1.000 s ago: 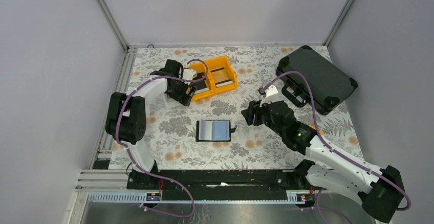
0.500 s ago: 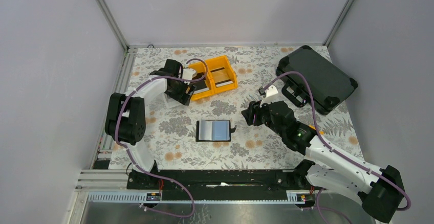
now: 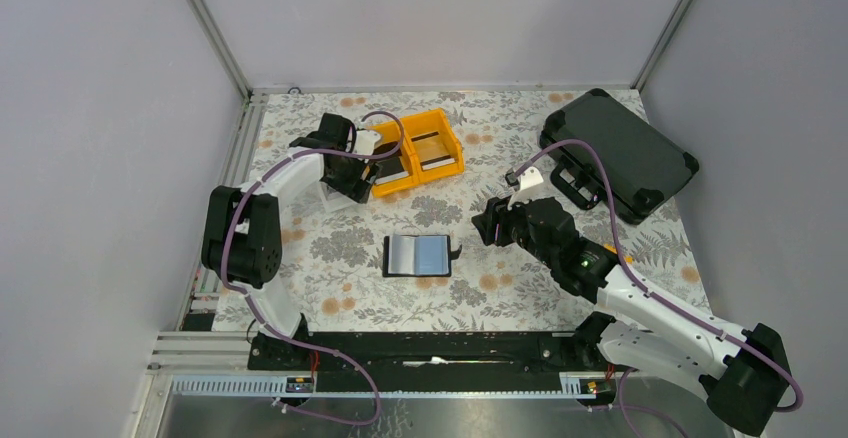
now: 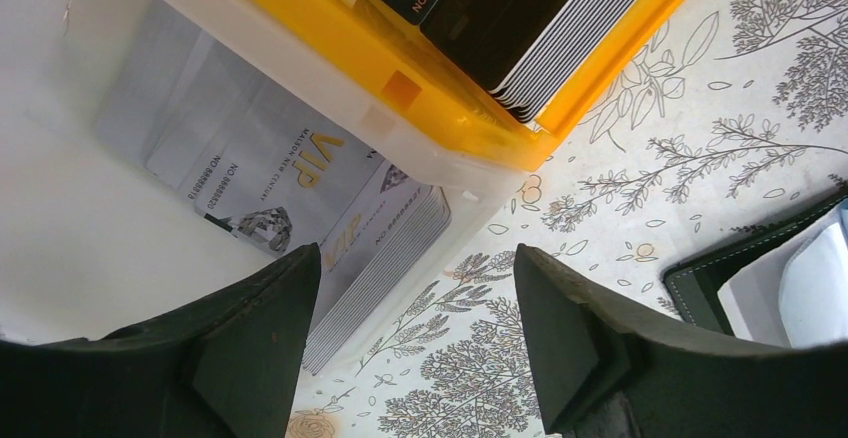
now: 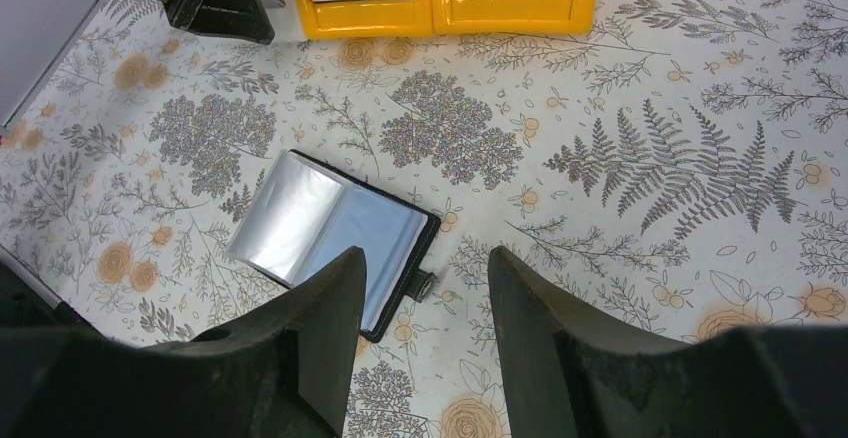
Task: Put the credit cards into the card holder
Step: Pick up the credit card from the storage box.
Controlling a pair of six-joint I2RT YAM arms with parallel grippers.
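The card holder [image 3: 420, 255] lies open on the floral table, with grey and light-blue pockets facing up [image 5: 330, 230]; its corner shows at the right edge of the left wrist view [image 4: 790, 278]. Silvery credit cards [image 4: 290, 198] are stacked in a white bin [image 4: 80, 208]. Dark credit cards [image 4: 520, 18] stand in the yellow bin [image 4: 400, 88] beside it. My left gripper [image 4: 415, 258] hangs open over the white bin's near corner, holding nothing. My right gripper [image 5: 425, 258] is open and empty, just right of the card holder's tab.
The two-compartment yellow bin [image 3: 420, 153] stands at the back centre, with the white bin [image 3: 327, 195] to its left under the left arm. A large black hard case [image 3: 620, 153] lies at the back right. Grey walls close in the table.
The left arm's elbow has shifted slightly left and its jaws have narrowed a little. The right arm and the card holder have not moved.
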